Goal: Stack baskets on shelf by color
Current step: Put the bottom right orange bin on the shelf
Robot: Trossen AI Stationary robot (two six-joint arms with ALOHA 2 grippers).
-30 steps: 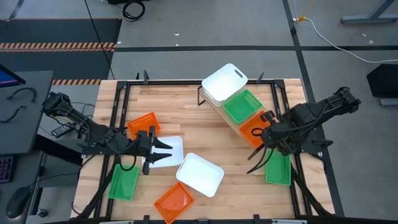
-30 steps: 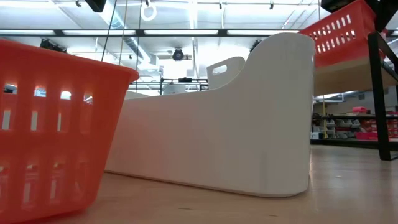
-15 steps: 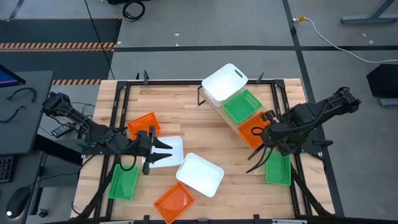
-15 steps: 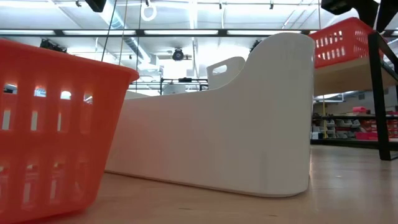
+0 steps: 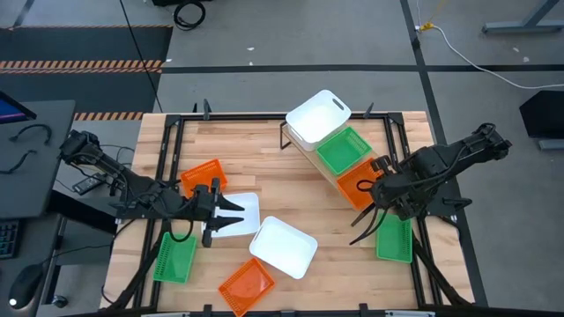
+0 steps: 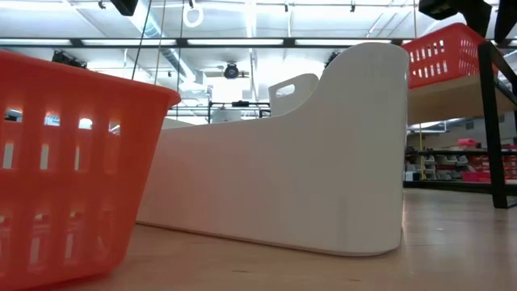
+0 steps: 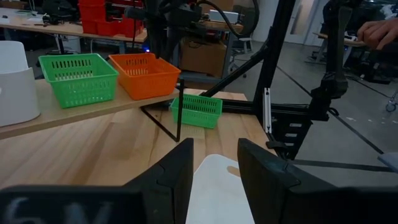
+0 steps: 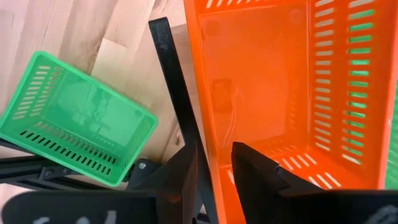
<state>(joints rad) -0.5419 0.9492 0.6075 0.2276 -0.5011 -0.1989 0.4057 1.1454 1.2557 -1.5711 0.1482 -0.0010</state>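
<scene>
Grey workshop floor all round, and in the middle the plank tabletop [image 5: 264, 145] with nine baskets in play, three of each colour; let's count them off. On the slanted shelf [image 7: 74, 117], one of each in a row: a white basket [image 5: 317, 115] at the far end, a green basket [image 5: 344, 150] in the middle, an orange basket [image 5: 359, 185] at the near end. Down on the table, two white ones: one [image 5: 245, 214] under the left arm, another [image 5: 284, 247] just beside it; two orange: one [image 5: 203, 176] near the left arm, one [image 5: 247, 285] at the front edge; two green: one [image 5: 174, 257] front left, one [image 5: 394, 239] front right beside the shelf. The left gripper [image 7: 214, 149] hovers high over the first white table basket; whether it grips, I cannot tell. The right gripper [image 8: 211, 152] sits at the shelf's orange basket, fingers parted either side of its wall, not pinching it.
</scene>
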